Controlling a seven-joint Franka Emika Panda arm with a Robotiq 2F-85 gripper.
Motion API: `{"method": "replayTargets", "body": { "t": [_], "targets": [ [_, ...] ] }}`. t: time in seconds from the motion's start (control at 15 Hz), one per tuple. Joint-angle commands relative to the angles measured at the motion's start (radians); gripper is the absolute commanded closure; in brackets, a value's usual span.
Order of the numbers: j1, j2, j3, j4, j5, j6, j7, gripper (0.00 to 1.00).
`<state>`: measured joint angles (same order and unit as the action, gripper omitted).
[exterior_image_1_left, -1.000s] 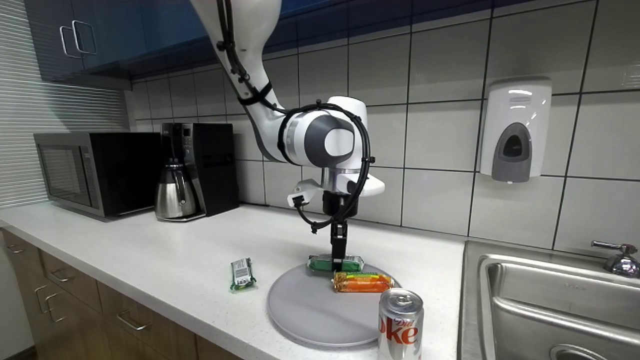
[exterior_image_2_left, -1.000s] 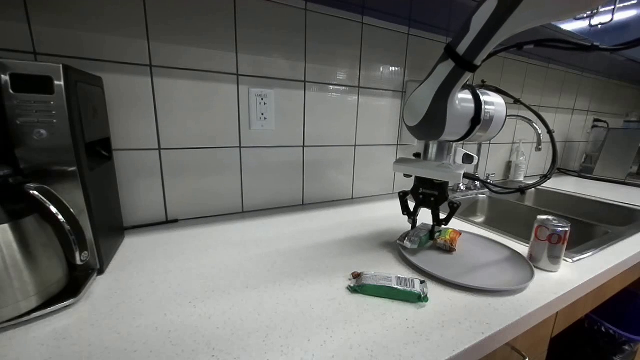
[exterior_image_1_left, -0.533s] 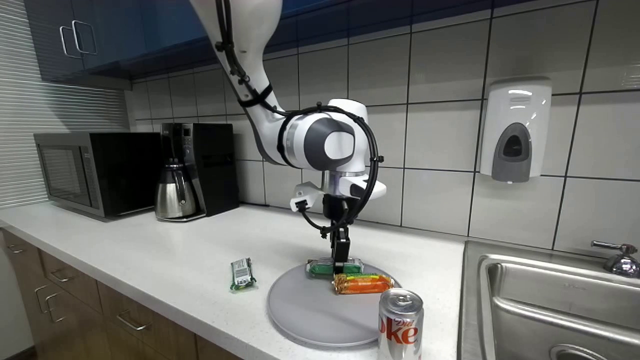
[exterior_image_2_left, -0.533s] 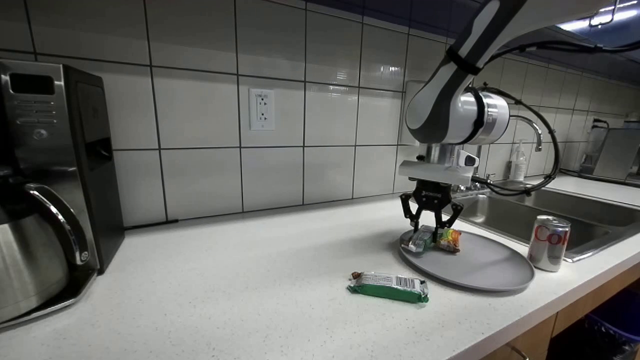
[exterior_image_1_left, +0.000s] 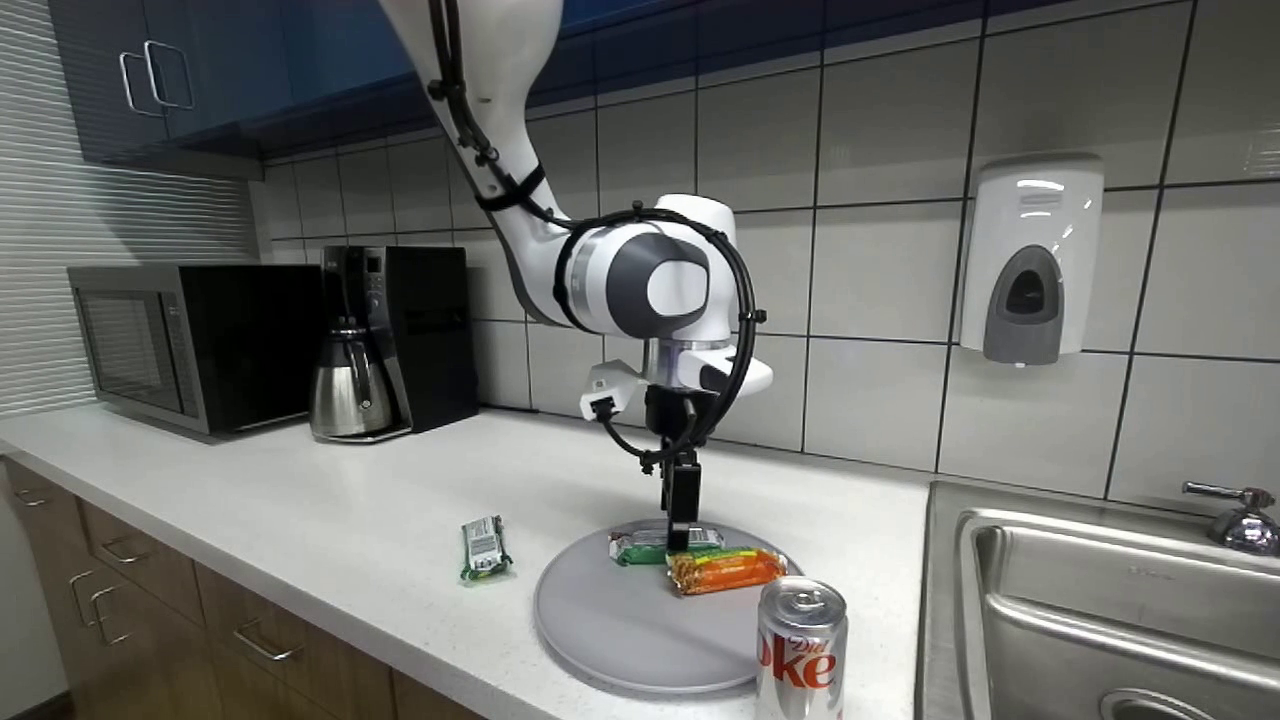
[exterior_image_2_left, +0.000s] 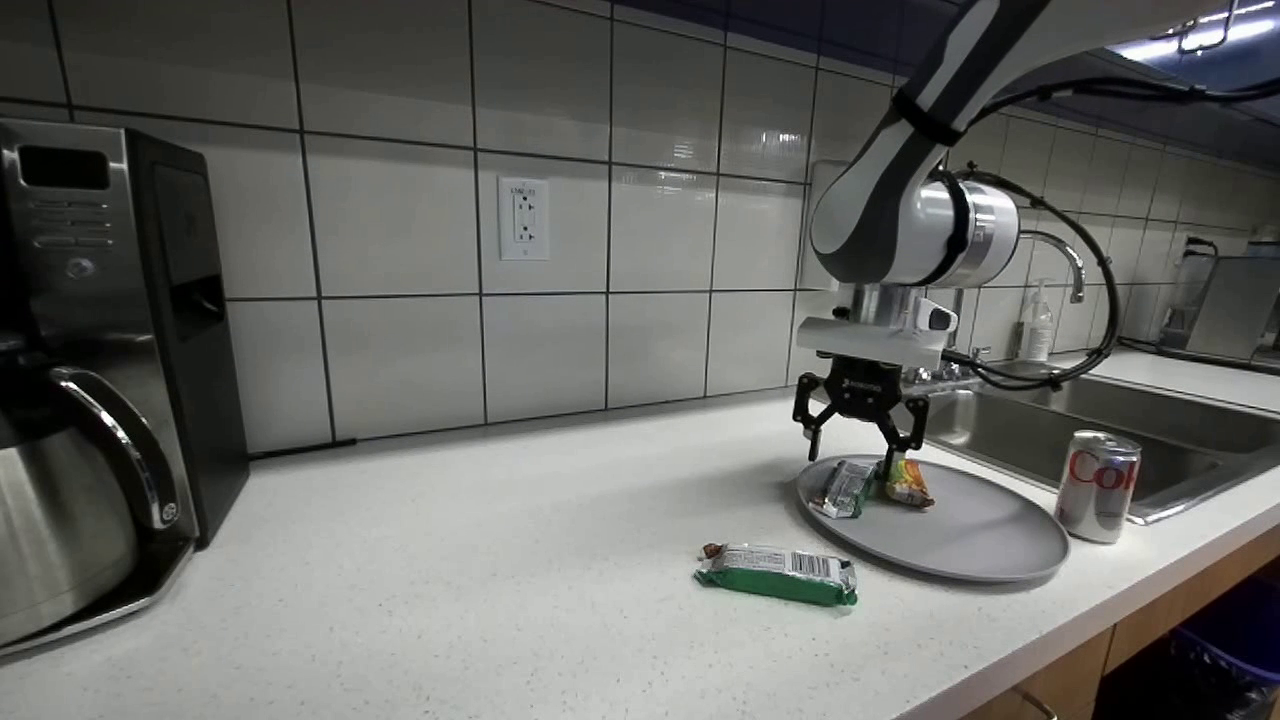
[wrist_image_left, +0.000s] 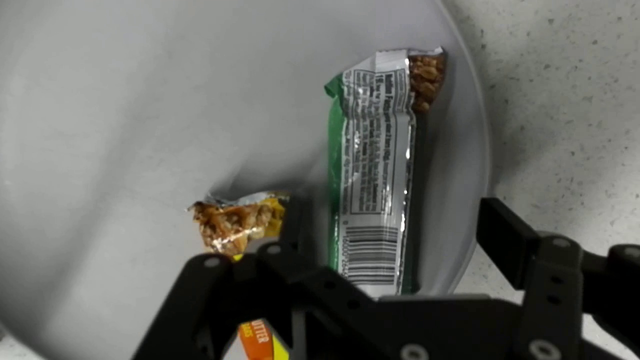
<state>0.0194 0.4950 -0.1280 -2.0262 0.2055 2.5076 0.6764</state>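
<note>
Lining a tiled wall (exterior_image_2_left: 395, 220), the speckled counter (exterior_image_2_left: 450, 560) bears a grey plate (exterior_image_2_left: 980, 535).

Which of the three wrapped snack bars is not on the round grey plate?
The green and silver wrapped bar lying on the speckled white countertop; the other green and silver bar and the orange wrapped bar lie on the grey plate.

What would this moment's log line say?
claw: open, empty | green bar: on plate | orange bar: on plate | other green bar: on counter
</note>
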Motion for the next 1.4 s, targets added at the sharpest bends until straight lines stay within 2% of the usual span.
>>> {"method": "replayTargets", "body": {
  "t": [0.0,0.27,0.47,0.53,1.33],
  "targets": [
    [-0.019,-0.045,0.008,0.006,0.045,-0.031,0.009,0.00],
    [-0.025,-0.060,0.005,0.037,0.081,-0.052,0.036,0.00],
    [-0.015,-0.057,-0.008,0.059,0.068,-0.076,0.080,0.00],
    [-0.017,-0.044,0.002,0.041,0.064,-0.023,0.045,0.00],
    [-0.018,-0.044,-0.002,0.049,0.063,-0.040,0.063,0.00]
  ]
}}
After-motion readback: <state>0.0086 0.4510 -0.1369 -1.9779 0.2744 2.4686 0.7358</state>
